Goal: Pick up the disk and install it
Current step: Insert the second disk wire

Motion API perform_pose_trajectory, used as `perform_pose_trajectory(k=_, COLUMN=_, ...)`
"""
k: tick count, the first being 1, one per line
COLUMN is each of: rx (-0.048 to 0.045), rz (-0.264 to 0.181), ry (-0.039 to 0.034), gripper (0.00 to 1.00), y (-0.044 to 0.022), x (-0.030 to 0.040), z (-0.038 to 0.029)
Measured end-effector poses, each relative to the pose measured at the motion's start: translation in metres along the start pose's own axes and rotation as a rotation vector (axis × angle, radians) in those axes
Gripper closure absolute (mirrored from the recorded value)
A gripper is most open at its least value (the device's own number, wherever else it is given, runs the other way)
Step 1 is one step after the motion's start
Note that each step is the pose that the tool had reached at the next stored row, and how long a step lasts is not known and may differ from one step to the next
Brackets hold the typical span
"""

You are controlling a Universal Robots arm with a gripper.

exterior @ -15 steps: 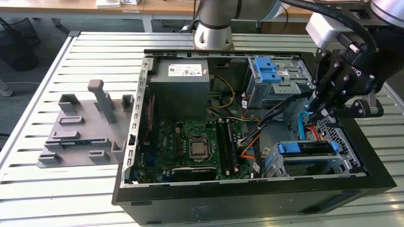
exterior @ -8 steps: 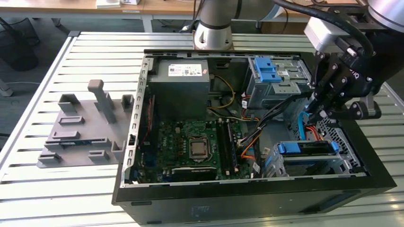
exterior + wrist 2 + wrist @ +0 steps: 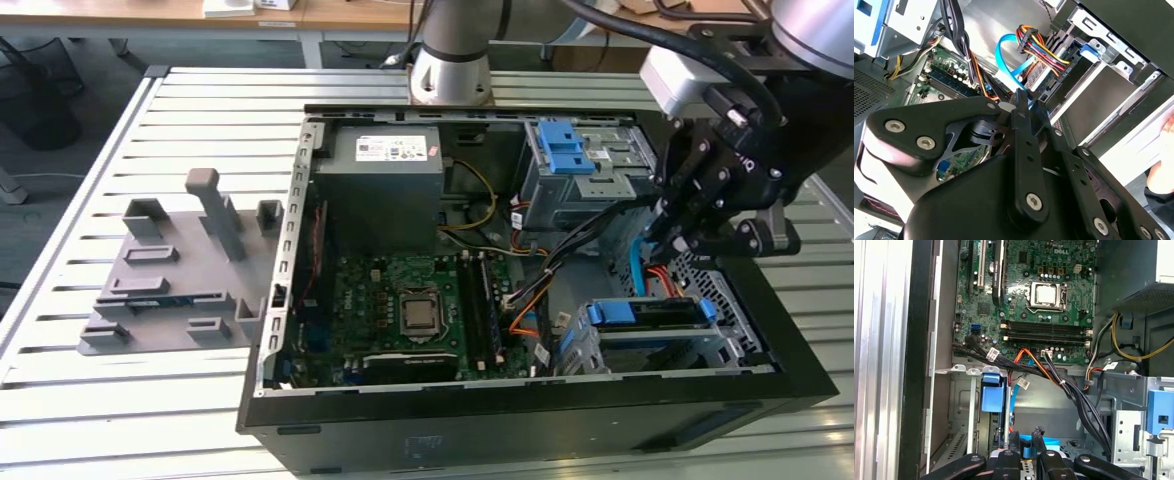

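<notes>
Black gripper point(image 3: 677, 243) hovers inside the open black computer case point(image 3: 400, 440), near the green motherboard point(image 3: 400, 310); jaws are partly open. Blue-framed silver disk point(image 3: 650, 314) apparently seated in its cage beside the motherboard; installation seemingly near complete.

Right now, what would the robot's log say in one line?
gripper: inside the computer case, above drive cage | disk: blue-framed, sitting in drive cage | contact with disk: cannot tell

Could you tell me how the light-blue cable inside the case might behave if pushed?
The light-blue cable loops freely, so it probably flexes aside. Thin and flat, it is likely light and may kink.
</notes>
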State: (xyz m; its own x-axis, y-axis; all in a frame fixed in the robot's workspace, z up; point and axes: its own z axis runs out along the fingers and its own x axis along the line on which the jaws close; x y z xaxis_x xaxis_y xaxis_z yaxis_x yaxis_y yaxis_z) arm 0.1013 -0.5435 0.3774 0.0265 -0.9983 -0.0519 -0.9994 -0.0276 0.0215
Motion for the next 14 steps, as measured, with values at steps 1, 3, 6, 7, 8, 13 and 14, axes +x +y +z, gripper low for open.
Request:
perform_pose_trajectory(k=1, rx=0.0000, rz=0.000, ry=0.0001, gripper=0.76, y=0.0000, x=0.0000, z=0.0006)
perform_pose_trajectory(k=3, rx=0.0000, rz=0.000, ry=0.0010, gripper=0.76, y=-0.0001, x=0.0001, z=0.0021)
perform_pose_trajectory(k=6, rx=0.0000, rz=0.000, ry=0.0032, gripper=0.76, y=-0.0001, x=0.0002, z=0.0041)
perform_pose_trajectory(k=7, rx=-0.0001, rz=0.000, ry=0.0038, gripper=0.76, y=-0.0001, x=0.0002, z=0.0048)
perform_pose_trajectory(k=8, rx=-0.0001, rz=0.000, ry=0.0043, gripper=0.76, y=-0.0001, x=0.0003, z=0.0053)
perform_pose_trajectory(k=13, rx=-0.0001, rz=0.000, ry=0.0049, gripper=0.84, y=-0.0007, x=0.0004, z=0.0075)
perform_pose_trajectory(k=14, rx=-0.0001, rz=0.000, ry=0.0046, gripper=0.84, y=-0.0010, x=0.0005, z=0.0079)
